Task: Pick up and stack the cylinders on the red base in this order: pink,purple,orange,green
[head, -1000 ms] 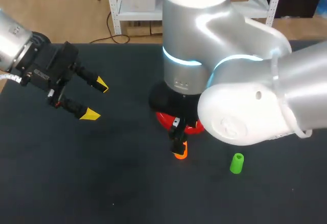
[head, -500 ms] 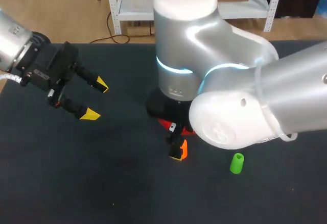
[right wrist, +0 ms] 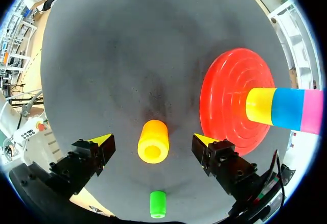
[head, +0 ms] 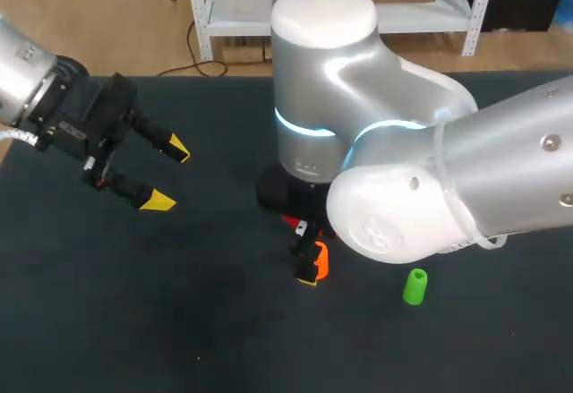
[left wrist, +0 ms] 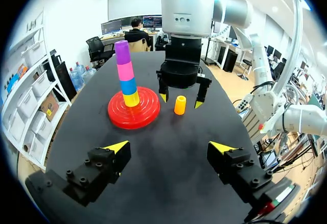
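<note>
So the small orange plastic cylinder (left wrist: 180, 105) is standing upright on the black table (left wrist: 168, 183), just beside the round ridged red base (left wrist: 143, 114) and not touching it. The right gripper (right wrist: 152, 140) hangs right over it with its fingers spread wide, one yellow tip on each side and neither touching. Nothing's grabbed yet. The left gripper (head: 170, 175) is parked well off to the side, fingers apart too and holding nothing. The peg on the base already has yellow, blue, the pink cylinder (left wrist: 125, 71) and the purple cylinder (left wrist: 122, 52) on top, so orange is next up imo. It looks light, rigid and fairly slick, so I'd pinch it mid-height across the round sides and keep it vertical so the hole lines up. The green cylinder (head: 414, 286) sits apart near the table's front. Annoying bit: from the head view the right arm's big body hides almost all of the base and stack, and the right wrist view cuts off the stack's top.
</note>
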`<action>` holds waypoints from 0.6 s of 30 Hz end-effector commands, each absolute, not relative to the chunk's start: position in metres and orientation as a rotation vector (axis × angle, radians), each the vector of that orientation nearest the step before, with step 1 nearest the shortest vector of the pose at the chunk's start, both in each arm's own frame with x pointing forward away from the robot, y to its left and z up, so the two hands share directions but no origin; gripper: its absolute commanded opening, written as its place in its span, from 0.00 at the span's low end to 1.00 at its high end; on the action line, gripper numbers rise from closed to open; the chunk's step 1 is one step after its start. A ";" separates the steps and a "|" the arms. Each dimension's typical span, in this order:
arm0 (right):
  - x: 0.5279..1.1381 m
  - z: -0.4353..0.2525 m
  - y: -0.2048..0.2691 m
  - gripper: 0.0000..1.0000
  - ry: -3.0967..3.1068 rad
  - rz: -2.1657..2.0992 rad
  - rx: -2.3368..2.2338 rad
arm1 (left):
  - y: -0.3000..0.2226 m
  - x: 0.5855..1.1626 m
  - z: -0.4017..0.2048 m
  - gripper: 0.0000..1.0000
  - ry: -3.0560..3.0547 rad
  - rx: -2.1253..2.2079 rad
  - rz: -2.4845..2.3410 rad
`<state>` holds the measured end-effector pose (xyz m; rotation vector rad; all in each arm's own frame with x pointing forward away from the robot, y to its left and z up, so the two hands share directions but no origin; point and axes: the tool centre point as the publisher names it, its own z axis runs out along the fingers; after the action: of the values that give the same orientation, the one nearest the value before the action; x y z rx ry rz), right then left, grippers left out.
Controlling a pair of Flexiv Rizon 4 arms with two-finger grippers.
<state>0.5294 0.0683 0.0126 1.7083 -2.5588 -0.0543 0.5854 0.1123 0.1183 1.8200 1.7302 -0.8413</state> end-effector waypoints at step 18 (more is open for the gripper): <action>0.528 0.012 0.067 1.00 -2.586 -0.030 1.698 | 0.114 0.584 0.117 1.00 1.724 1.817 -0.839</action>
<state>0.5313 0.0688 0.0118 1.6958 -2.5727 -0.0396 0.5854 0.1123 0.1183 1.8201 1.7301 -0.8413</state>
